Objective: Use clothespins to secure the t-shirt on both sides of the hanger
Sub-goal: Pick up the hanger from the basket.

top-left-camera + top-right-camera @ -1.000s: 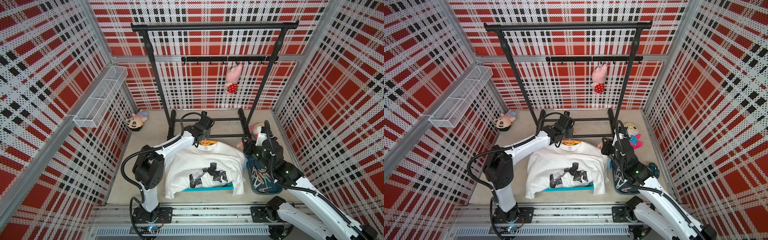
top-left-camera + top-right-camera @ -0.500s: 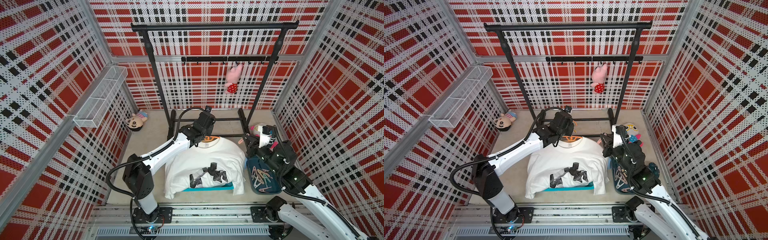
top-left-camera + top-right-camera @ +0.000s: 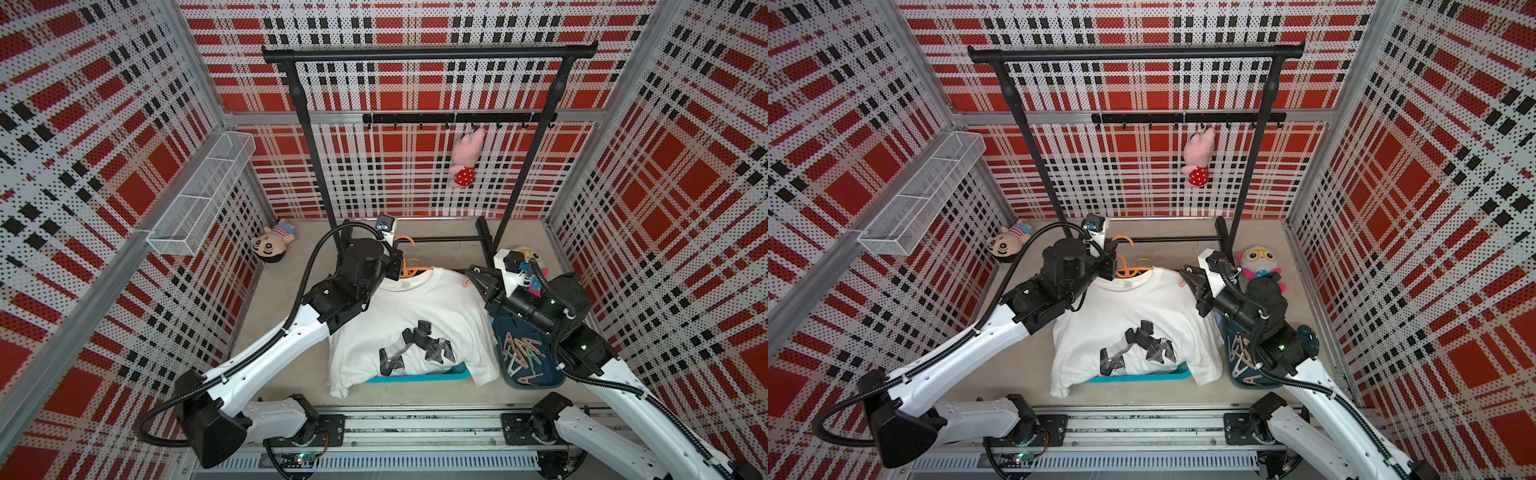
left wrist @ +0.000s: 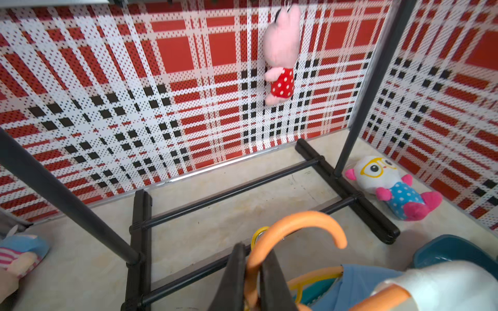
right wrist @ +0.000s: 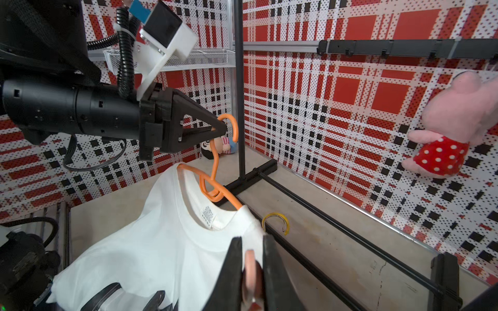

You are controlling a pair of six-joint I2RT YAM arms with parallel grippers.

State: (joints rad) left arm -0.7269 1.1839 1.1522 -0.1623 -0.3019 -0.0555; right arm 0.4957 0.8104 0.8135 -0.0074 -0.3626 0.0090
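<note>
Both arms have shifted over the past second. The left gripper [image 5: 221,128] has climbed from the collar and taken the hook of the orange hanger [image 5: 215,161] up with it. The right gripper [image 5: 251,243] has risen and turned at the shirt's right shoulder.

Jaws: the left pair is clenched on the hook just below its curve. The right pair is pinched on a pink clothespin [image 5: 250,269], seen edge-on, so I can't tell whether its mouth is sprung open.

T-shirt [image 3: 415,307]: white with a black print, threaded on the hanger. The collar is lifted and the lower body is slumped over a teal tray [image 3: 419,375]. The spare clothespins [image 3: 521,353] lie loose in the dark blue tray, just beside the hem. No peg is on the shirt yet, as far as a top view shows.

Handling (my judgement):
- The peg is light, stiff and probably slick plastic, with a spring that pushes back.
- It should be held by the two tail ends, square to the pads, or it may twist or pop out.
- The cloth is soft and will sag or bunch, so the peg's mouth should straddle fabric and hanger arm together at the shoulder.
- The hanger is thin and free to swing from one pinch point, so go slowly.

A yellow hook [image 5: 277,218] lies on the floor behind and is not in play.
</note>
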